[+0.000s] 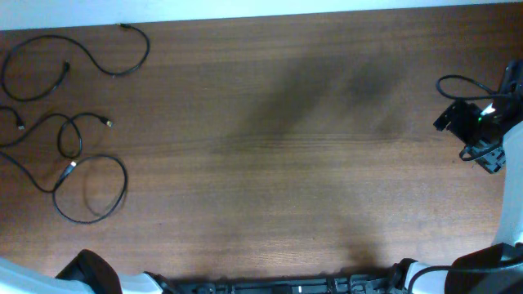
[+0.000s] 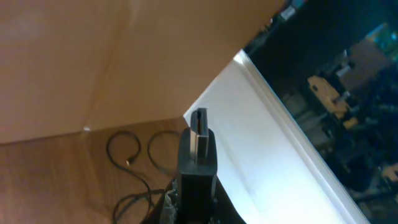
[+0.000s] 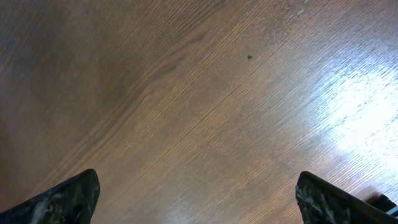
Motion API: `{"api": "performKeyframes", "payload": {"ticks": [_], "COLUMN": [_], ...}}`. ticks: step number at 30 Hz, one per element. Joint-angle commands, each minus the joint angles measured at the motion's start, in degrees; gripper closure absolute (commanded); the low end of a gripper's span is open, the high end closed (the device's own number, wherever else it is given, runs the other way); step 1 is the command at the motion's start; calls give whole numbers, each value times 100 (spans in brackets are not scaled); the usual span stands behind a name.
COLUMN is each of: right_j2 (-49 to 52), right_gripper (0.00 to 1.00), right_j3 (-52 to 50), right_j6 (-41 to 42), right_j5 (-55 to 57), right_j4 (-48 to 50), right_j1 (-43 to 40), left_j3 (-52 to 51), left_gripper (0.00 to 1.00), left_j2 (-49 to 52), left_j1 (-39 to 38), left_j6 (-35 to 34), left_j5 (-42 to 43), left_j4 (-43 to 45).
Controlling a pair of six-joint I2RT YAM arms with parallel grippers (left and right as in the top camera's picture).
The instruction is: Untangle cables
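Cables (image 1: 70,167) lay at the far left end of the worktop (image 1: 286,163), spread out as separate thin black curves and loops, not bundled. A few strands crossed or touched near the middle of the group, but the exact overlaps were too small to tell. Small plug ends showed on several. Left claw (image 2: 199,119) was closed tight, fingers pressed together, nothing in it. Some cable loops lay on the wood beyond it in the left wrist view. Right claw (image 3: 196,183) was spread wide, its two fingers at the bottom corners of the right wrist view, with only bare wood grain between them, gripping nothing. Right arm (image 1: 486,122) sat at the right edge of the worktop, well apart from the cables.
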Motion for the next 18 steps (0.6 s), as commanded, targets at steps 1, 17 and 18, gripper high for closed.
{"api": "performKeyframes", "payload": {"ticks": [1,17,18], "right_j2": [-9,-9,-9], "right_gripper": [2,2,2], "right_j3": [66,66,66], "right_j6": [-44,-44,-44], "right_j5": [72,72,72], "right_j4": [15,15,17], "right_j1": [-22,-22,-22], "left_j3": [22,-304,-304], "left_gripper": [100,100,100], "left_j2": [-79,1241,1351], "left_j1": [46,754,767], "left_j6": [-76,-881,-708], "left_j5": [-964,-2771,-2774], "left_j4": [37,424,424]}}
